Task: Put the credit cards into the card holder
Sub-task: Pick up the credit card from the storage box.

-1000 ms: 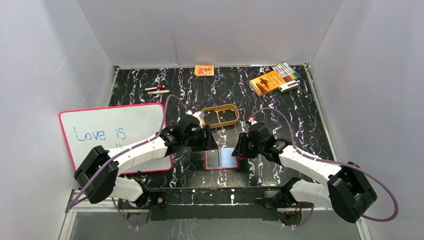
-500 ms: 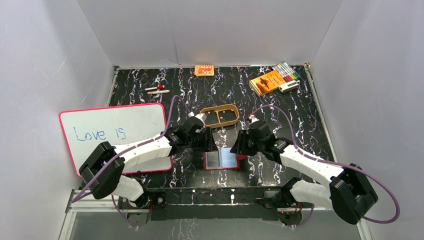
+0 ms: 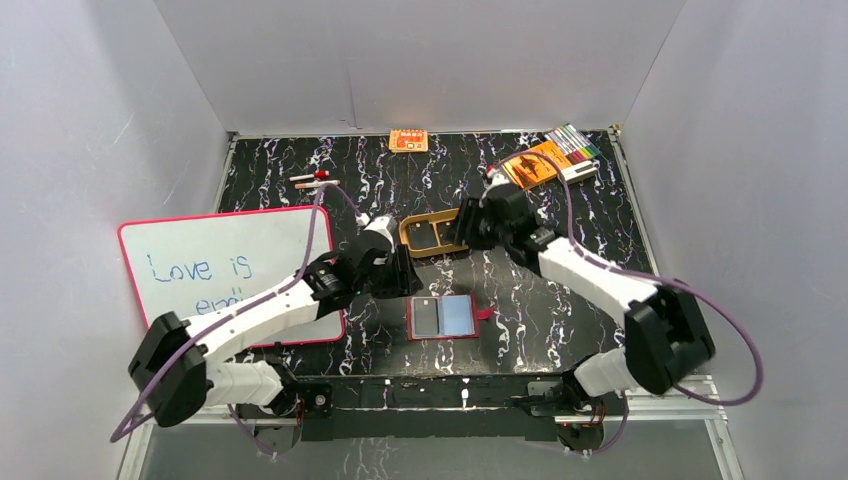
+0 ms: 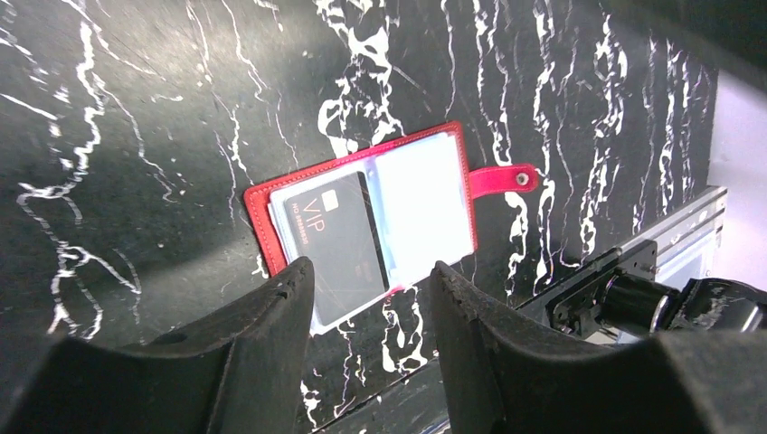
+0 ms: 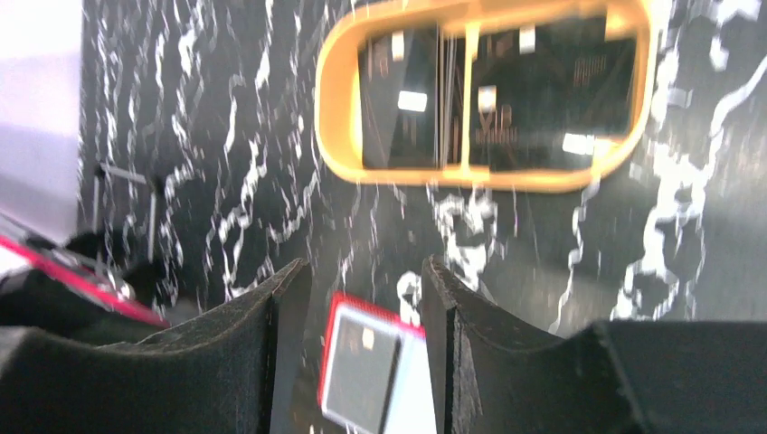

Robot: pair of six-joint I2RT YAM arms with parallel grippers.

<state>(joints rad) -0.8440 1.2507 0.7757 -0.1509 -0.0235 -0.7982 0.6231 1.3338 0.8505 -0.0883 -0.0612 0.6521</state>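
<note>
Left wrist view: dark card (image 4: 330, 249) in card holder (image 4: 421, 203) looks thin, slippery — pinch its edge. Left claw (image 4: 371, 269), right claw (image 5: 364, 265) gape, empty.

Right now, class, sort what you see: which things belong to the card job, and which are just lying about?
Job: card holder, open; dark credit card inside it.
Lying about: whiteboard, orange booklet, markers, orange packet, tan tray (contents unclear).
</note>
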